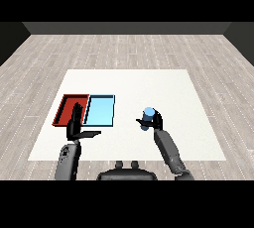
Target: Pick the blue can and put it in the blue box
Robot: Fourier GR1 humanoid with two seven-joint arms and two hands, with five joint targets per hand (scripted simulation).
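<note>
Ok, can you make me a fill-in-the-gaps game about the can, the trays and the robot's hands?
1. The right hand is curled round the ____ can.
2. The red tray lies to the ____ of the light blue tray.
3. The left hand has its fingers straight and holds ____.

Missing words: blue; left; nothing

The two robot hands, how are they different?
The right robot hand is curled round the blue can; the left robot hand holds nothing, fingers straight. The right one is over bare white table, the left one reaches over the red tray beside the light blue tray. Both are black.
</note>
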